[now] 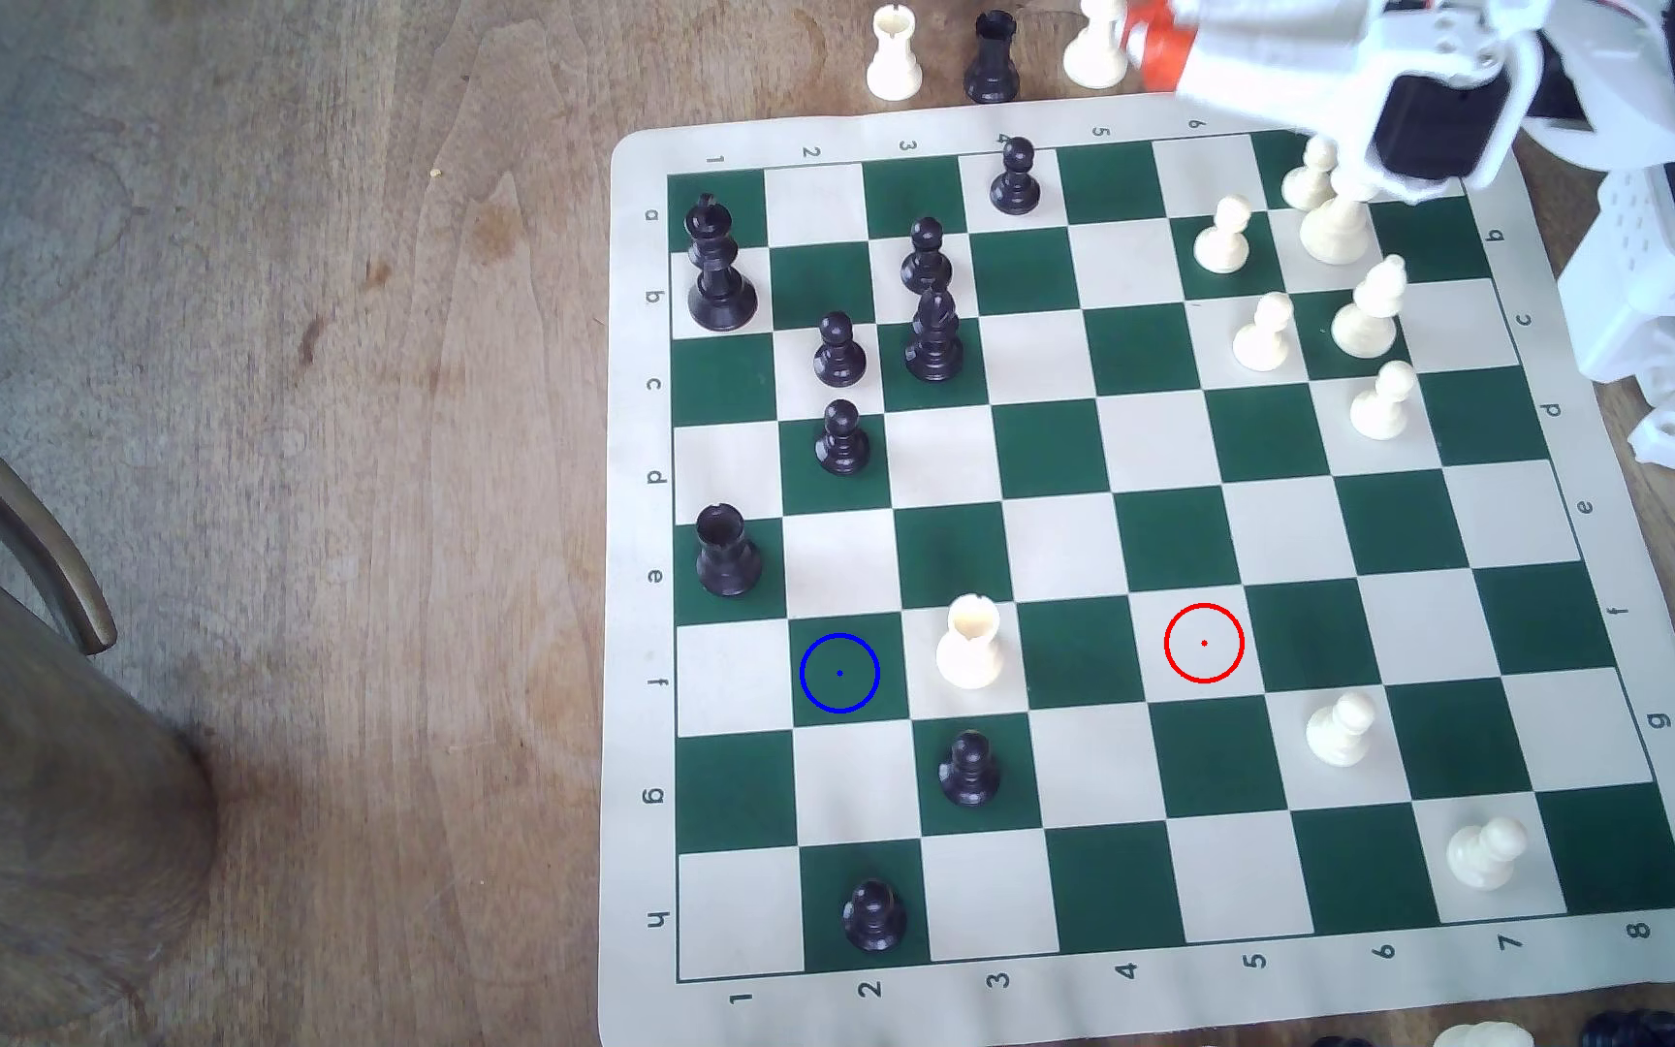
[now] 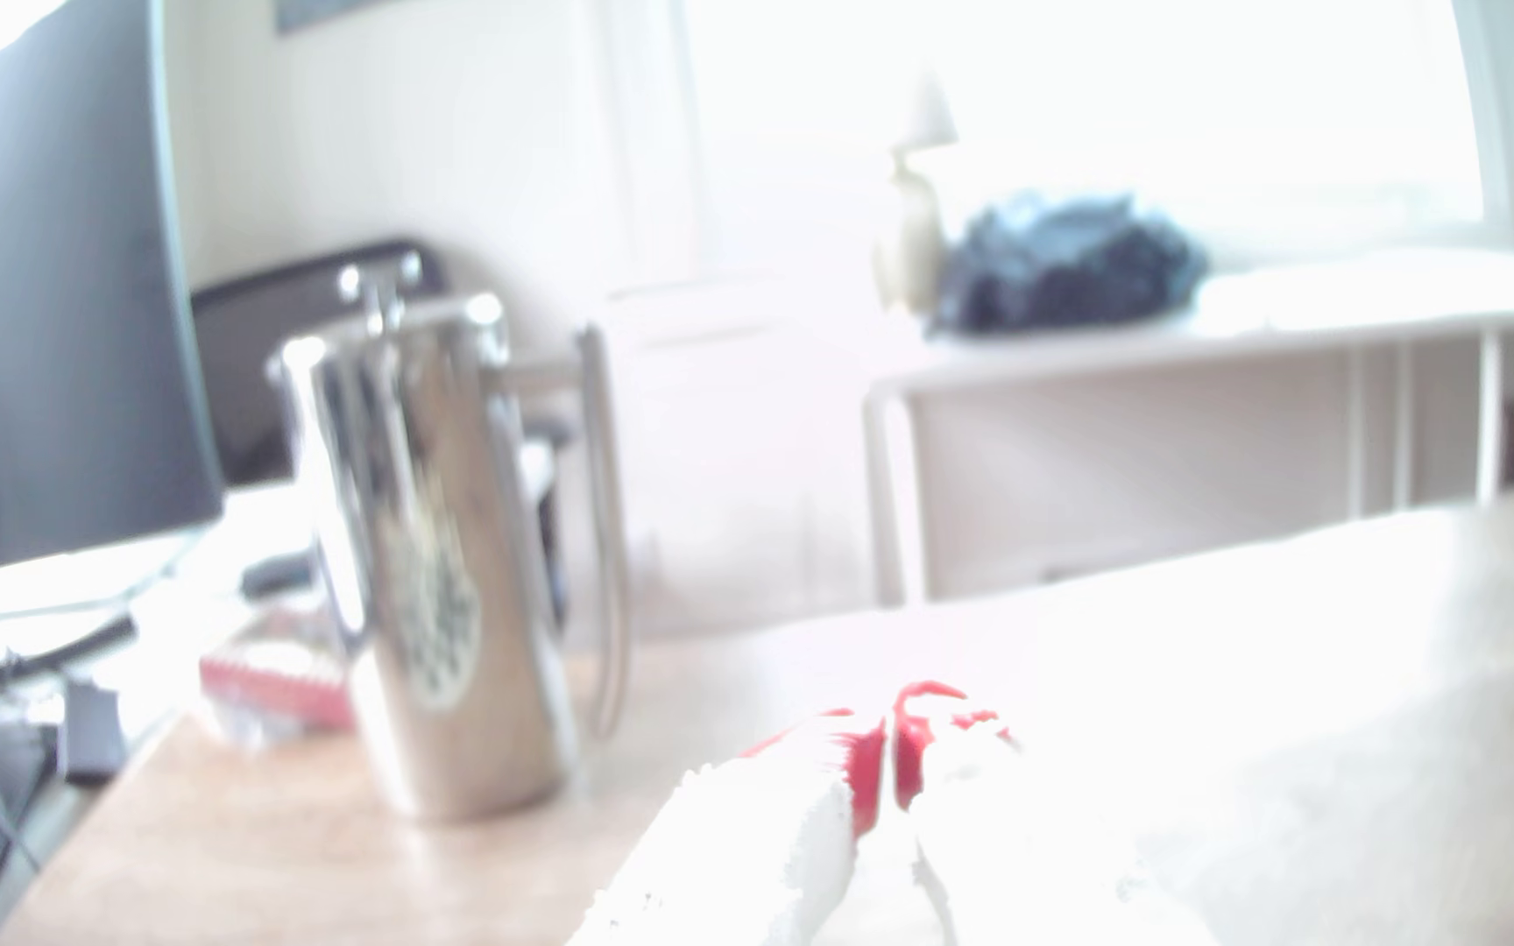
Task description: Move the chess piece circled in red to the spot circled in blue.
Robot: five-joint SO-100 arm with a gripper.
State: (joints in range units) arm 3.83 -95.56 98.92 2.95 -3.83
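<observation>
1. Now the white rook (image 1: 969, 644) stands upright on a cream square of the chessboard (image 1: 1156, 544) in row f, touching nothing, with the arm well away from it.
2. Just beside it, toward the exterior view's left, lies the dark green square with the blue ring (image 1: 840, 674), which is bare.
3. Two squares from the rook toward the exterior view's right, the cream square with the red ring (image 1: 1204, 643) is also bare.
4. A black pawn (image 1: 968, 770) stands on the green square directly below the rook in the exterior view, and a black rook (image 1: 727, 552) stands at the board's left edge one row up.
5. The gripper (image 1: 1156, 35) sits at the top of the exterior view, beyond the board's far edge, near a white piece (image 1: 1095, 45) on the wooden table (image 1: 310, 403).
6. In the wrist view the gripper's (image 2: 894, 755) red-tipped jaws meet with only a thin seam between them and hold nothing, though glare blurs them.
7. A steel coffee press (image 2: 444, 564) stands on the table ahead of the jaws in the wrist view.
</observation>
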